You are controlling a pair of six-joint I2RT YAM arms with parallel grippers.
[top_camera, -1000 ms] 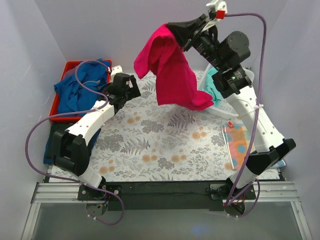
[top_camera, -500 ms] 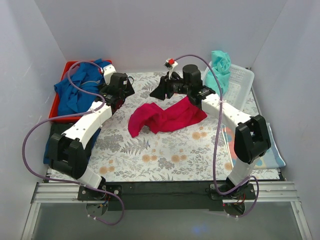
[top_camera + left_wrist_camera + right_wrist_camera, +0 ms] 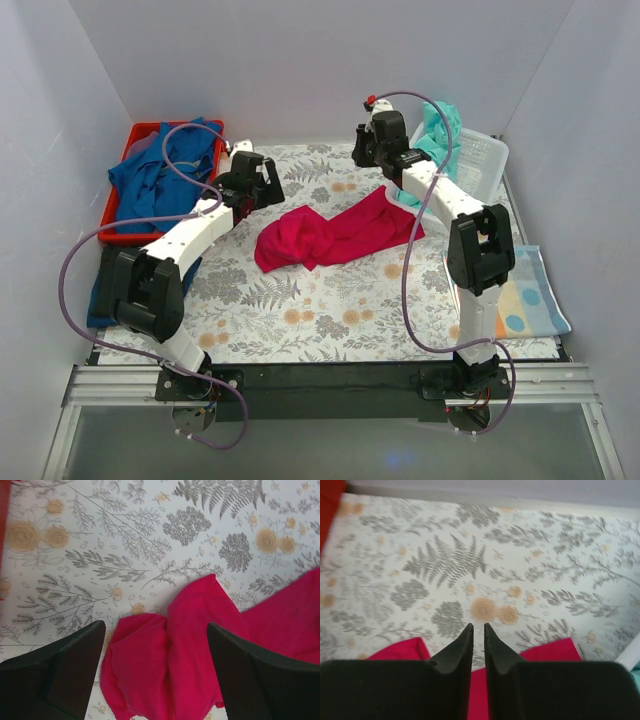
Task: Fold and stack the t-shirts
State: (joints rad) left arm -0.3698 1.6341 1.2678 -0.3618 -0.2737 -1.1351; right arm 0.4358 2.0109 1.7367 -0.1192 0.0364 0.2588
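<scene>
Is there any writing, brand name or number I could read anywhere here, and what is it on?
None: no readable text anywhere. The pink t-shirt, the flowered tablecloth, the red bin and the white basket are all free of lettering.

Bright, even white light falls from above on the flowered surface [image 3: 300, 300], the pale walls bouncing it back; shadows beside both arms are faint and soft-edged. Beneath the left hand [image 3: 152, 630] the print is crisp and the crimson t-shirt [image 3: 200, 645] glows, saturated, its folds gently shaded, while the black fingers [image 3: 60, 670] read as near-silhouettes. Ahead of the right hand [image 3: 478, 627] the pattern is smeared and soft, worst towards its left, and its own fingers show no detail
</scene>
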